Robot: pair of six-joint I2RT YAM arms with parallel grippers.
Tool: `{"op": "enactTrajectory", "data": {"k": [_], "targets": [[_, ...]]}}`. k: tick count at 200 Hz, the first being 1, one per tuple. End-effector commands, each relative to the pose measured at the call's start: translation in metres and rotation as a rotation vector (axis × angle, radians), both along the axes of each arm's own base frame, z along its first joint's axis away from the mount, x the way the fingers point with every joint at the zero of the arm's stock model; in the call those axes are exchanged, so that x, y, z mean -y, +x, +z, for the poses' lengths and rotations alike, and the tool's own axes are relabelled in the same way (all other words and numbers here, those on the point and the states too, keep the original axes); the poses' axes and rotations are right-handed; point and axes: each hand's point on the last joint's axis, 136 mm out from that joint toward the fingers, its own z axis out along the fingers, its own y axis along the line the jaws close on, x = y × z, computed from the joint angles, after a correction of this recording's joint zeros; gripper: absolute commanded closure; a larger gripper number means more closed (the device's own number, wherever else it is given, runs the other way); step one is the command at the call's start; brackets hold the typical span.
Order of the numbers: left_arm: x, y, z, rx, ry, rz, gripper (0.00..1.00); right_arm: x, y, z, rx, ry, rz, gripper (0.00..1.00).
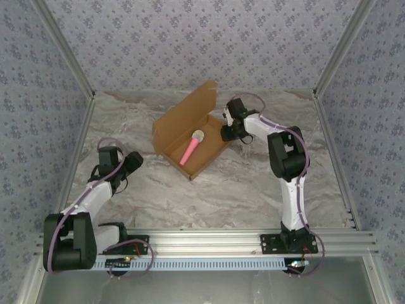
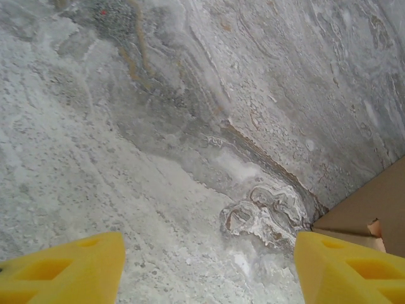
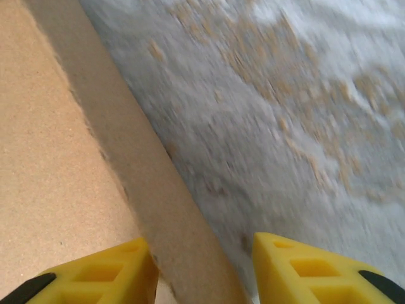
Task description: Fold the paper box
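The paper box (image 1: 169, 134) is plain brown cardboard and lies open in the middle of the table, its lid (image 1: 190, 104) raised at the back. A pink toy microphone (image 1: 192, 147) lies inside it. My right gripper (image 1: 226, 133) is at the box's right side. In the right wrist view its yellow fingers stand apart astride the box's side wall (image 3: 145, 177), with the right gripper (image 3: 202, 266) open and the box's broad face (image 3: 50, 158) to the left. My left gripper (image 1: 131, 162) hovers left of the box. The left gripper (image 2: 209, 272) is open over bare marble, a box corner (image 2: 373, 209) beside its right finger.
The marble-patterned table (image 1: 253, 183) is walled by patterned panels on three sides. An aluminium rail (image 1: 209, 239) with both arm bases runs along the near edge. Open tabletop lies in front of the box and to its right.
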Motion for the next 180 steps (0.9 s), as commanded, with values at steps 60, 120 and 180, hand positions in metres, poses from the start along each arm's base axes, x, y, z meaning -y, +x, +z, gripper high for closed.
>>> {"op": "enactTrajectory", "data": {"k": [60, 120, 180], "targets": [[0.016, -0.003, -0.006, 0.003, -0.011, -0.061, 0.29, 0.0, -0.021, 0.04, 0.056, 0.12, -0.046, 0.32], [0.02, -0.025, -0.014, -0.01, -0.043, -0.058, 0.29, -0.012, 0.008, 0.04, 0.07, 0.185, 0.057, 0.31], [0.013, -0.018, -0.015, -0.019, -0.017, -0.025, 0.29, -0.033, -0.025, 0.041, 0.014, 0.302, 0.106, 0.41]]}}
